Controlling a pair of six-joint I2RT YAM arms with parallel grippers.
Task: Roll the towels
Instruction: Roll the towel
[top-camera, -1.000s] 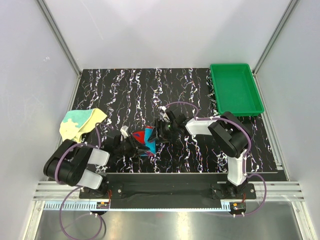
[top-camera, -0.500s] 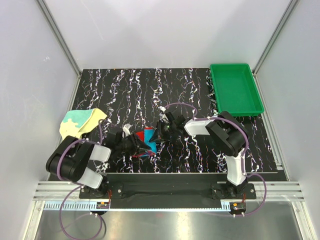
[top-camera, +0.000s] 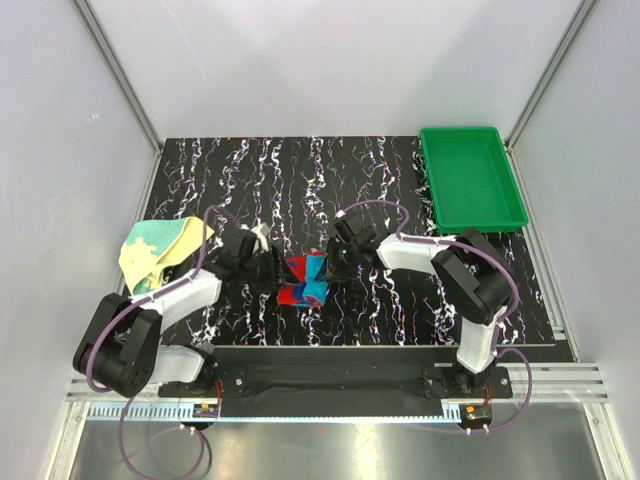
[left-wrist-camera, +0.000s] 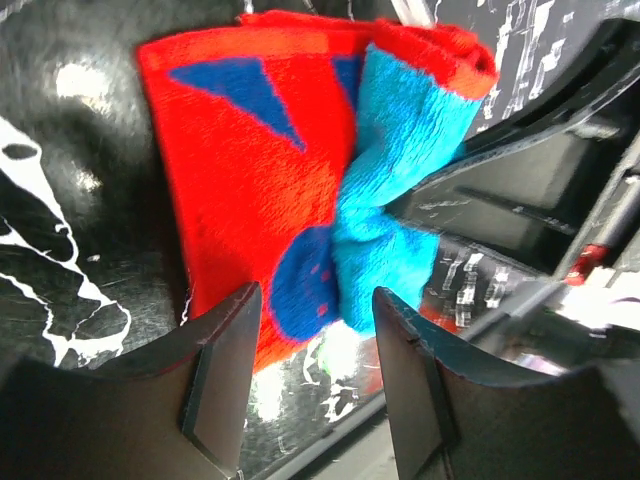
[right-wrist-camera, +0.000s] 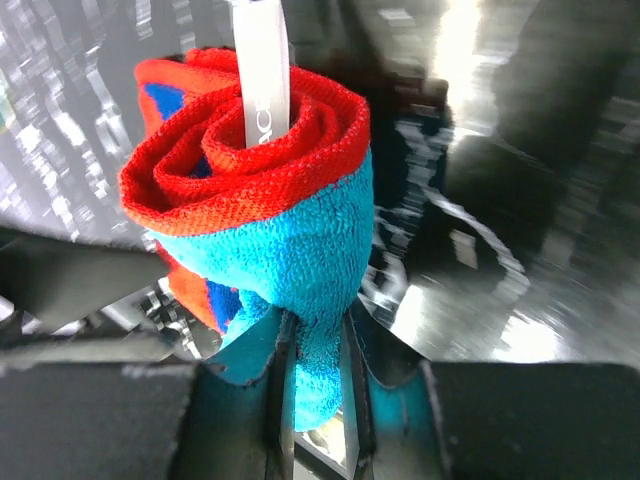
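Note:
The red towel with blue blotches (top-camera: 304, 281) lies as a short roll on the black marbled table (top-camera: 300, 180) between my two grippers. In the right wrist view the red towel (right-wrist-camera: 262, 175) shows its spiral end and a white label, and my right gripper (right-wrist-camera: 316, 372) is shut on its light-blue outer flap. My left gripper (left-wrist-camera: 315, 355) stands open at the red towel (left-wrist-camera: 235, 180), with the towel's edge between its fingers. From above, the left gripper (top-camera: 274, 269) is left of the roll and the right gripper (top-camera: 331, 266) is right of it. The pale yellow towel (top-camera: 160, 248) lies crumpled at the left edge.
A green plastic tray (top-camera: 471, 178) stands at the back right corner of the table. White walls and metal frame rails close in the table on three sides. Both arm bases are bolted to the rail at the near edge.
My left gripper has opened, let go of the red towel and swung toward the back. The right gripper closed on the flap a second ago and still holds it.

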